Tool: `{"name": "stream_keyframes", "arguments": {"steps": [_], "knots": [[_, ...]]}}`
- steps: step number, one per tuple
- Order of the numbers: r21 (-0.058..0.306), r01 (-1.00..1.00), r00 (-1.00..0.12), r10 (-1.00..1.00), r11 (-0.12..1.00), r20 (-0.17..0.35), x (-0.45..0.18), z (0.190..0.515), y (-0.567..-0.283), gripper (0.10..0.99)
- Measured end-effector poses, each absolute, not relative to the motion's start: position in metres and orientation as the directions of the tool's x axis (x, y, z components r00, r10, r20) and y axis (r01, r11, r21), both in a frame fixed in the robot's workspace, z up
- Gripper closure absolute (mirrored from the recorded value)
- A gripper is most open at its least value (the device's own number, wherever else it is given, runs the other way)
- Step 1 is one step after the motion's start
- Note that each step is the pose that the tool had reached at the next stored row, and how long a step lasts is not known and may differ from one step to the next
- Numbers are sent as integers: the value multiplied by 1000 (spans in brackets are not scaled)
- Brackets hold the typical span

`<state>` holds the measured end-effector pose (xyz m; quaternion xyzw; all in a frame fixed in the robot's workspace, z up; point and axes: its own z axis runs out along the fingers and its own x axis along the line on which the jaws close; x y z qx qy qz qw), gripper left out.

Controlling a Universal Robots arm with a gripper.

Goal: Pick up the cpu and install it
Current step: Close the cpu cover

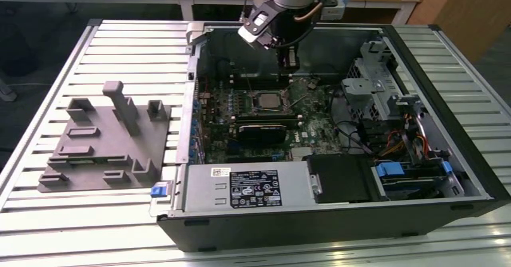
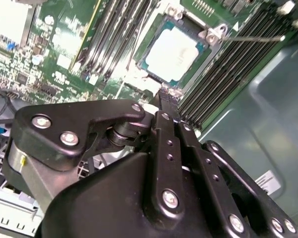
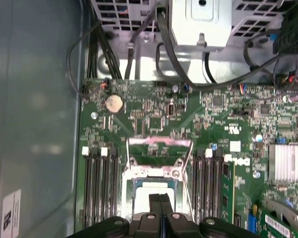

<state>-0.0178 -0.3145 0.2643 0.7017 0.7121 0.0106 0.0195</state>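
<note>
Open computer case (image 1: 335,219) lying on its side on a slatted table (image 1: 119,39), with a grey fixture (image 1: 104,153) beside it on the exterior view's left. The arm reaches down into the case over the green motherboard (image 3: 213,124).

The cpu (image 1: 266,103) lies flat in the square socket (image 1: 248,103) near the middle of the board, its pale silver top facing up; a black block (image 1: 262,129) lies just beside the socket. In both wrist views the cpu (image 2: 174,52) (image 3: 154,187) sits inside the metal socket frame, with rows of memory slots (image 3: 97,183) on either side.

The pincer (image 1: 289,69) (image 2: 168,99) (image 3: 160,201) is clenched, its two black fingers (image 3: 155,206) pressed together with nothing between them. Its tips hang over one edge of the socket, close to the cpu; contact cannot be told.
</note>
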Motion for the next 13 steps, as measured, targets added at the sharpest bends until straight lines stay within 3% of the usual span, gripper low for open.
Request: {"name": "stream_keyframes", "arguments": {"steps": [13], "knots": [[42,999,-15,1000,15,-13,20,264,-314,980]]}}
